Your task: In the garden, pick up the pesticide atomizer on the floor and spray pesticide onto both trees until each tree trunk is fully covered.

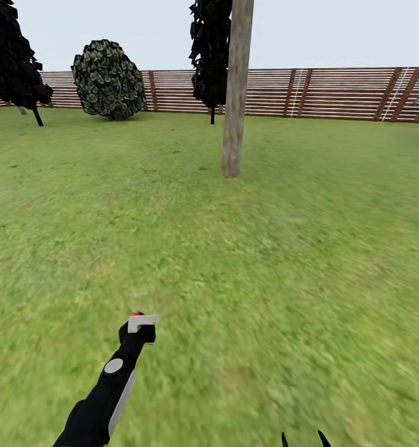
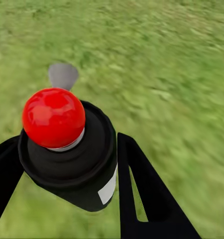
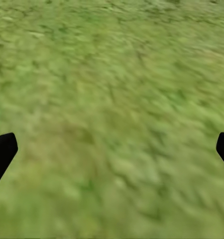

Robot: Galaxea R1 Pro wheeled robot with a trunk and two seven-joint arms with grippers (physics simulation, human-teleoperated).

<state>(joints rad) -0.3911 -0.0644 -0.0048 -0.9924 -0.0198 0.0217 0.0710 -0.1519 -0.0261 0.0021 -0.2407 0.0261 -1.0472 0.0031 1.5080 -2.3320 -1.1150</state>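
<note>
My left gripper (image 1: 139, 332) is shut on the pesticide atomizer (image 1: 143, 322), a small dark bottle with a whitish part and a red spot, held low over the grass. In the left wrist view the atomizer (image 2: 67, 149) shows a black body and a red round cap, with the two black fingers (image 2: 142, 189) on either side of it. A thick, pale grey-brown tree trunk (image 1: 237, 99) rises from the lawn well ahead, slightly to the right of the bottle. The tips of my right gripper (image 1: 305, 439) peek in at the bottom edge. In its wrist view the right gripper (image 3: 112, 149) is open over bare grass.
Green lawn (image 1: 265, 261) stretches from me to a brown slatted fence (image 1: 333, 93) at the back. A round mottled bush (image 1: 108, 79) stands at the fence, with dark thin-stemmed plants at far left (image 1: 10, 59) and behind the trunk (image 1: 209, 56).
</note>
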